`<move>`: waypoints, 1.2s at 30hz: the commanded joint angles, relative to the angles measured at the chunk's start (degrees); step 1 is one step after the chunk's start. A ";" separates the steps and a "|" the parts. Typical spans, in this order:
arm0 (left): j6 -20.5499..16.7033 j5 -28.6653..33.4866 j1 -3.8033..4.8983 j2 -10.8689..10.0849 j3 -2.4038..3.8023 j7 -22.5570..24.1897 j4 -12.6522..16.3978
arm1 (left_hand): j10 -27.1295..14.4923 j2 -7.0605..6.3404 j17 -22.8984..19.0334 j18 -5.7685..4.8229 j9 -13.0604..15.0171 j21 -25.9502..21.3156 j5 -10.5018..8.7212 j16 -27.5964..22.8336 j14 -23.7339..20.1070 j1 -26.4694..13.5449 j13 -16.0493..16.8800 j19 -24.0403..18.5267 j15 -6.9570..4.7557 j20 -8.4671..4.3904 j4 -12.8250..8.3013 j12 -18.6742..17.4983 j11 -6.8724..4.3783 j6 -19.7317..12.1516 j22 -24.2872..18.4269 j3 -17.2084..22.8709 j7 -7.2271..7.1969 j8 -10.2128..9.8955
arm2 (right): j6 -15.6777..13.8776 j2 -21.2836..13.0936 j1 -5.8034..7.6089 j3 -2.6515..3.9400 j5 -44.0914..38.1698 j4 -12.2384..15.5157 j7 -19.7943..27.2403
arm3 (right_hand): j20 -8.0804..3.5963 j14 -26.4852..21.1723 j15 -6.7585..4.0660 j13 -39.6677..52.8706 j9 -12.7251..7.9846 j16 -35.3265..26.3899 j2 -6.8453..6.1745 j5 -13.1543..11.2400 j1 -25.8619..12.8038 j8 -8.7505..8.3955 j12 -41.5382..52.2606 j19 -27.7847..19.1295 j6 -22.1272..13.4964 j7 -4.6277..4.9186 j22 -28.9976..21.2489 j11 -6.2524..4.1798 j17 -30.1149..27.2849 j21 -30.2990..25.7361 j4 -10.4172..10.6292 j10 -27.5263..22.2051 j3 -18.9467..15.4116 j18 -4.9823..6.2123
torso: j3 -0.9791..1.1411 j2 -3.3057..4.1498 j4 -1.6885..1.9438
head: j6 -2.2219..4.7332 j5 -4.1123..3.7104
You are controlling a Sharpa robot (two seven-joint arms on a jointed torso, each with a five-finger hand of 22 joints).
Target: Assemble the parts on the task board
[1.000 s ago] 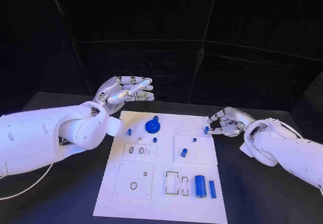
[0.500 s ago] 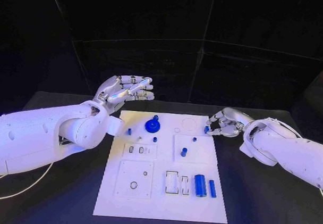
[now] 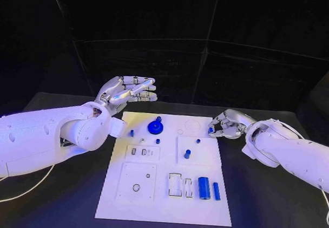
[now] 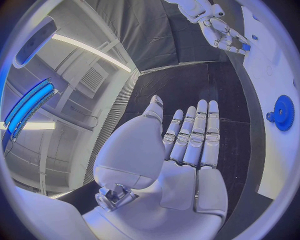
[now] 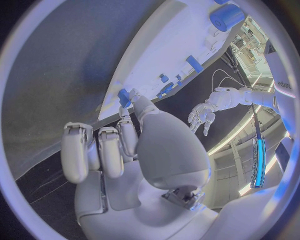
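Task board (image 3: 164, 201): white plate, middle of the black table (image 3: 280, 212), long axis running away from the robot.
Gear (image 3: 155, 127): blue, flat on the board's far left part, short stem at its far side.
Cylinder (image 3: 203, 188): thick blue, lying on the near right of the board, long axis front to back; thin blue rod (image 3: 216, 191) just beside it, parallel.
Small pegs: one upright blue peg (image 3: 186, 155) on the middle right tile; others too small to tell their lean.
Right hand (image 3: 227, 125): at the board's far right edge, fingers curled in, thumb and a finger pinching a small blue part (image 5: 124, 96) right at the rim. Its axis cannot be told.
Left hand (image 3: 127, 93): raised off the table behind the board's far left corner, fingers extended side by side, holding nothing (image 4: 187, 145).
Change: over the last second the right hand has drawn slightly nearer the board edge and turned a little; left hand and board parts unchanged.
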 commanded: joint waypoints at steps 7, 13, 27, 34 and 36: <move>0.73 -0.22 0.05 0.09 0.05 0.27 -0.16 | 0.35 0.33 -0.08 0.32 -0.05 -0.25 0.07 -0.24 0.45 0.29 -0.05 0.32 -0.14 0.01 -0.47 -0.27 -0.11 0.34 -0.11 0.06 2.32 -0.37 | 0.73 0.20 -0.03 0.04 -0.32 -0.17 -0.47 | -0.36 5.61 -0.31 2.14 0.07 0.29 0.50 -0.13 0.01 0.24 0.23 1.28 0.51 0.08 5.05 0.06 13.02 0.17 0.00 0.32 0.34 -0.58 | 0.00 -0.01 -0.09 | -0.18 0.07; 0.83 -0.22 0.05 0.13 0.05 0.26 -0.23 | 0.35 0.33 -0.08 0.32 -0.05 -0.25 0.07 -0.24 0.45 0.30 -0.05 0.32 -0.14 0.01 -0.48 -0.28 -0.11 0.34 -0.11 0.06 2.32 -0.37 | 0.87 0.32 -0.07 0.04 -0.33 -0.34 -0.64 | -0.38 5.62 -0.33 2.18 0.06 0.31 0.56 -0.11 -0.03 0.26 0.26 1.29 0.66 0.07 5.06 0.04 13.06 0.18 -0.02 0.35 0.44 -0.58 | 0.00 -0.01 -0.08 | -0.21 -0.03; 0.86 -0.22 0.04 0.11 0.05 0.27 -0.25 | 0.35 0.33 -0.08 0.32 -0.05 -0.25 0.07 -0.24 0.45 0.30 -0.05 0.32 -0.14 0.01 -0.48 -0.28 -0.11 0.34 -0.11 0.06 2.32 -0.37 | -0.67 0.59 -0.13 0.04 -0.55 -0.62 -1.59 | -0.57 5.62 -0.57 2.31 0.27 0.30 1.77 -0.13 -0.29 1.11 0.32 1.30 3.08 -0.43 5.09 -0.36 13.06 0.17 -0.20 0.46 1.85 -0.58 | -0.01 -0.04 -0.10 | -0.29 -0.12; 0.85 -0.22 0.04 0.02 0.05 0.28 -0.22 | 0.35 0.33 -0.08 0.32 -0.05 -0.25 0.07 -0.24 0.45 0.30 -0.05 0.32 -0.14 0.01 -0.48 -0.28 -0.11 0.34 -0.11 0.06 2.32 -0.37 | -2.87 0.56 -0.14 0.04 -0.88 -0.58 -2.17 | -1.04 5.62 -1.09 2.46 0.48 0.30 3.30 -2.38 -0.13 2.00 0.39 1.33 4.86 -1.22 5.15 -1.04 13.07 0.18 -0.53 0.61 3.82 -0.59 | 0.00 -0.05 -0.06 | -0.45 -0.08; 0.84 -0.22 0.04 0.00 0.05 0.28 -0.21 | 0.35 0.33 -0.08 0.32 -0.05 -0.25 0.07 -0.24 0.45 0.30 -0.05 0.32 -0.14 0.01 -0.48 -0.28 -0.11 0.34 -0.11 0.06 2.32 -0.37 | -3.35 0.58 -0.15 0.04 -0.92 -0.47 -2.11 | -1.09 5.63 -1.15 2.49 0.50 0.31 3.36 -2.36 -0.20 2.10 0.40 1.34 5.02 -1.29 5.15 -1.09 13.11 0.19 -0.57 0.64 4.00 -0.59 | 0.01 -0.04 -0.07 | -0.45 -0.06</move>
